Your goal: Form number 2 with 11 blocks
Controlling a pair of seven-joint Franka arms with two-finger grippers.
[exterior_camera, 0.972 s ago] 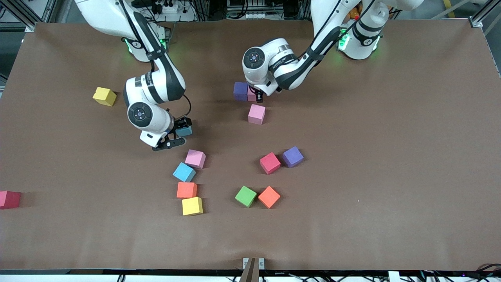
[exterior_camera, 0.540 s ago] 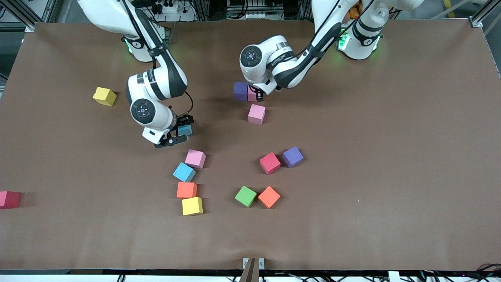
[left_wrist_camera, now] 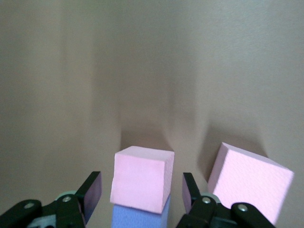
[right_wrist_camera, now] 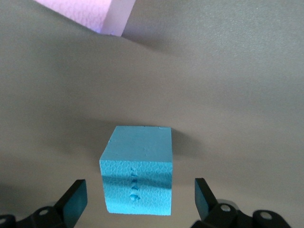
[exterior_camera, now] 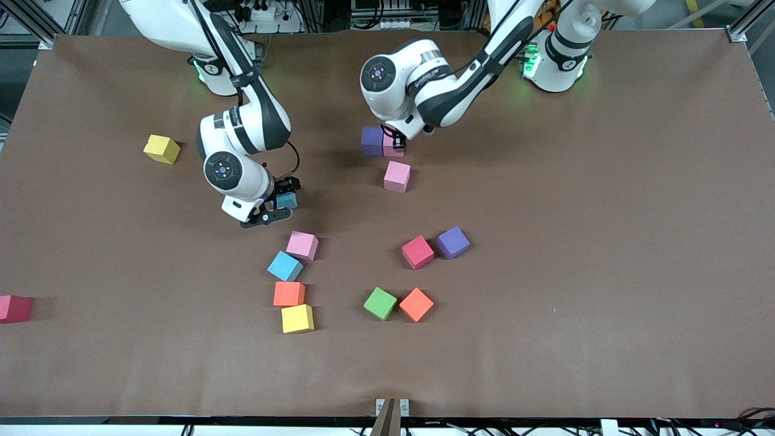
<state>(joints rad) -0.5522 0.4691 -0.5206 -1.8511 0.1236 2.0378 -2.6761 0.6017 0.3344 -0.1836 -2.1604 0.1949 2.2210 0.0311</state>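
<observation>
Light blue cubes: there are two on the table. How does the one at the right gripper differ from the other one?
The first light blue cube sits between the open fingers of the right gripper, untouched; the second light blue cube has no gripper at it. The first stands alone; the second has a pink cube and an orange cube close beside it, and lies nearer to the front camera. Both look the same colour and size.

Robotics lab bench. Two white arms bolted along one edge of a brown paper-covered table [exterior_camera: 605, 242], green status lights at their bases. Aluminium framing [exterior_camera: 748, 21] at the corners, power strips and cable runs [exterior_camera: 260, 12] past the table edge. Foam cubes [exterior_camera: 296, 318] scattered as test props.
</observation>
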